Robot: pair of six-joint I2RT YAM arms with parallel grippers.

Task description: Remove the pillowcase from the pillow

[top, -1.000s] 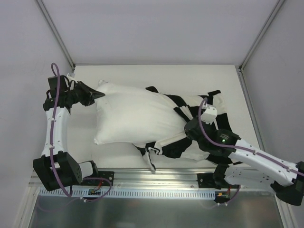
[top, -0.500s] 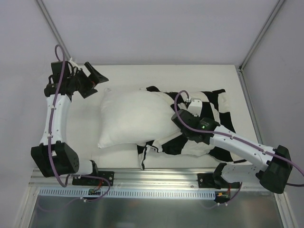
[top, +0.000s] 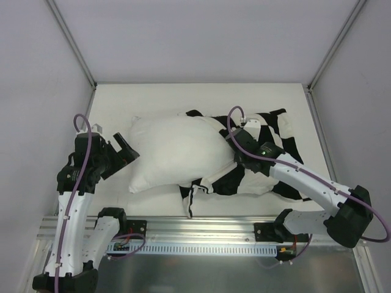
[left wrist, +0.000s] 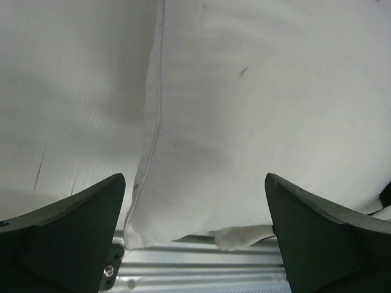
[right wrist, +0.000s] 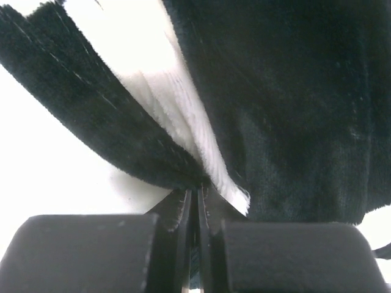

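Observation:
The plain white pillow (top: 174, 149) lies across the table, its right part still inside the black and cream checkered pillowcase (top: 269, 155). My left gripper (top: 127, 151) stands open just off the pillow's left end, touching nothing. In the left wrist view the pillow (left wrist: 244, 110) fills the space ahead of the left gripper (left wrist: 194, 180), whose dark fingers (left wrist: 67, 238) are spread wide. My right gripper (top: 234, 154) is shut on the pillowcase's open edge, over the pillow. Up close, the right gripper (right wrist: 197, 194) pinches a fold of the pillowcase (right wrist: 293, 110).
An aluminium rail (top: 201, 229) runs along the table's near edge, right below the pillow's near corner. White walls and slanted frame posts (top: 70, 43) close in the table on the left, back and right.
My left gripper has let go of the pillow's left corner, opened, and pulled back toward the near edge. The pillow has slackened. My right gripper has moved only a little with the pillowcase.

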